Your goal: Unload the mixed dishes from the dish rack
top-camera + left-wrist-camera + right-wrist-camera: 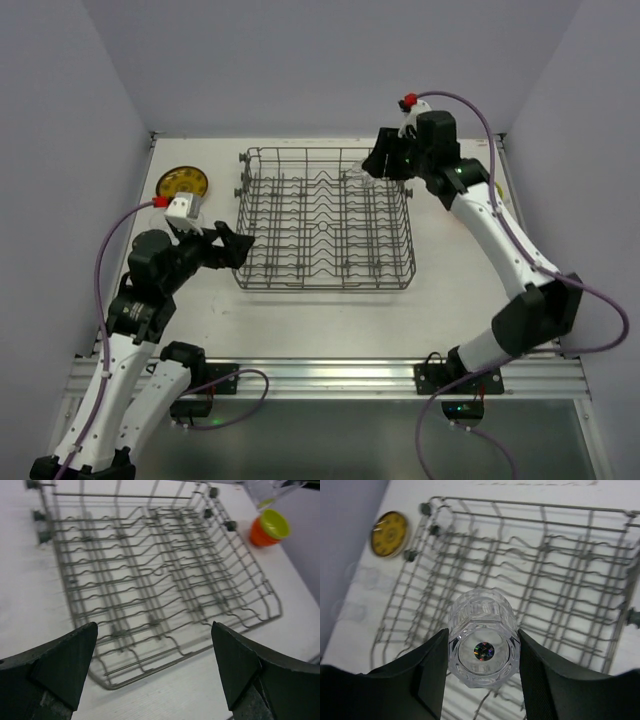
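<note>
The grey wire dish rack (pixel 325 218) stands mid-table, and I see no dishes on its tines. My right gripper (pixel 378 165) hangs over the rack's far right corner, shut on a small clear glass (pixel 481 640) held between both fingers (pixel 432 675) above the wires. My left gripper (pixel 240 245) is open and empty at the rack's left side, jaws wide apart in the left wrist view (pixel 155 650). A brown-and-yellow plate (pixel 182 183) lies on the table at the far left. A yellow-green bowl (pixel 274 524) sits nested in an orange bowl (pixel 257 536) right of the rack.
The rack (pixel 150 570) fills most of the left wrist view. The plate (pixel 390 534) also shows in the right wrist view, with faint clear round shapes (pixel 360 575) on the table near it. Grey walls close in the table on three sides.
</note>
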`<state>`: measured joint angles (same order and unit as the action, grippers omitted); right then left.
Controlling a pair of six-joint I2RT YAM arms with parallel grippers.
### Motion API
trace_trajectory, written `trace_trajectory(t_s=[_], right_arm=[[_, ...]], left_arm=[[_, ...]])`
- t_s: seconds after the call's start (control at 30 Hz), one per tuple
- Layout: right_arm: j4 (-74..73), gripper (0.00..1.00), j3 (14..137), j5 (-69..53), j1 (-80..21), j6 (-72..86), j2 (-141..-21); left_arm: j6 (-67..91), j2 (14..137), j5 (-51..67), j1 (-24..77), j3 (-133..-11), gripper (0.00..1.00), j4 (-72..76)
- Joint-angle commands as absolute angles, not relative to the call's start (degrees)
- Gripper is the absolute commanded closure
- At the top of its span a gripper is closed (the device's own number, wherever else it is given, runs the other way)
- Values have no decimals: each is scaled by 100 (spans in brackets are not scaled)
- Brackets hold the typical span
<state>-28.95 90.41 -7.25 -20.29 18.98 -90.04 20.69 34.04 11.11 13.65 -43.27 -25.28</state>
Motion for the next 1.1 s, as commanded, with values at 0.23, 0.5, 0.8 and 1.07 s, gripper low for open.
trace_trajectory(t_s=[0.23, 0.5, 0.8, 1.07], right_arm=[[1783, 73, 5030, -3999, -2241, 4007, -5635], [3171, 73, 4438, -4421, -2548, 4640, -5528], [4218, 73, 4219, -4737, -2768, 5088, -6055], [4728, 68, 4113, -4931, -2804, 5352, -6223]], left_arm=[[5698, 4025, 4948, 1493, -3297, 0, 3106], [5968, 5044, 4263, 2697, -3506, 0, 4323], [6012, 5774, 3999, 3586, -3946, 58, 4808], [5792, 5687, 3867, 3595, -3946, 100, 4440]])
